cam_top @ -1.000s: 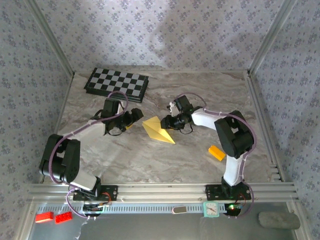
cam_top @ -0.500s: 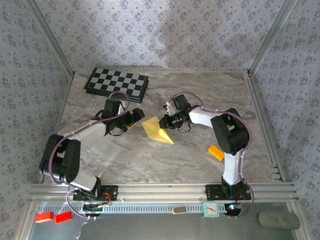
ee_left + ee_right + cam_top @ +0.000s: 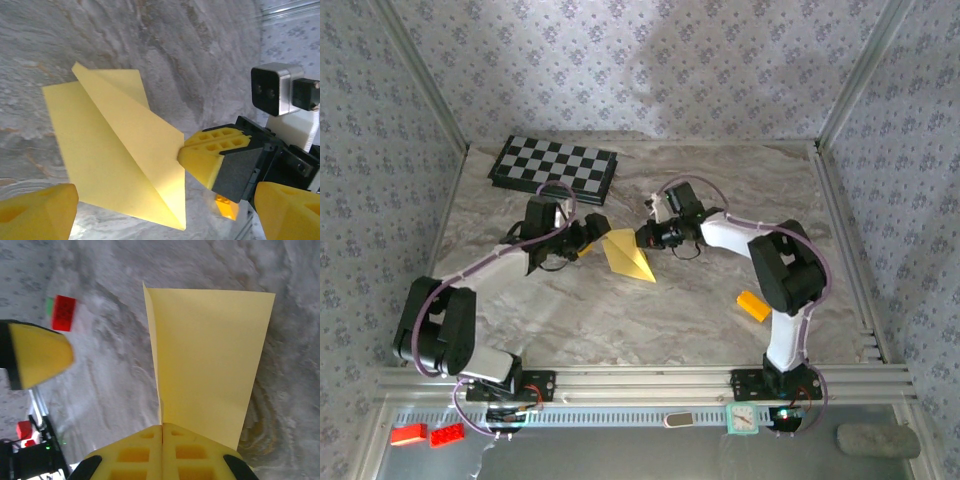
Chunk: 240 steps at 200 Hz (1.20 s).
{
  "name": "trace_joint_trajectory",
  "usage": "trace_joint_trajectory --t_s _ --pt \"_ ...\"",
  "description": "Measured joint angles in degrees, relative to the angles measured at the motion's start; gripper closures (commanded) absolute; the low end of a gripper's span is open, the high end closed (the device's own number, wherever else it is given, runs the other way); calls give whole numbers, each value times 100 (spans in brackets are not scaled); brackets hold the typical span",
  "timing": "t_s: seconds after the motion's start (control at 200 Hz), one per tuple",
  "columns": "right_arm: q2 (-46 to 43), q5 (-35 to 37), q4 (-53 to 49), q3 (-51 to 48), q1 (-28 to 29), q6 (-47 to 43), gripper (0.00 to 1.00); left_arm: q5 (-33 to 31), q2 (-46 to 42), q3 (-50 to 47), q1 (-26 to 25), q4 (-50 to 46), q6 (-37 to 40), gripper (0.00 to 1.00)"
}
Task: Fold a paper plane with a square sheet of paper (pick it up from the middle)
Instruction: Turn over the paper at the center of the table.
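Gripping the folded paper (image 3: pixel 628 258) at its far right edge, the right end effector (image 3: pixel 642 238) is clamping shut on it near the middle of the surface (image 3: pixel 720 190). The left end effector (image 3: pixel 588 238) is hovering just beside the opposite edge, jaws spread wide and grasping nothing. The paper's long axis is running from between both end effectors toward the near right, so either arm is probably placed to reach its wide end.

Checkerboard (image 3: pixel 553 167), orange block (image 3: pixel 753 305), red bricks (image 3: pixel 427 434)
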Motion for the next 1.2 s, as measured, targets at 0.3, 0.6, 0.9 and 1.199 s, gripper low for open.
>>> trace_joint_trajectory --t_s 0.3,0.6,0.9,1.199 --pt "-737 -358 1480 -315 -39 1379 94 407 -177 -203 -466 1287 -780 17" --pt "-907 -702 2839 -586 -229 2669 94 619 -297 -221 -555 2164 -1104 38" --pt "-916 -892 3654 -636 -260 3418 93 748 -295 -247 -566 2717 -1309 59" --pt "-918 -946 3976 -699 -319 3727 93 765 -286 -319 -566 3206 -1443 71"
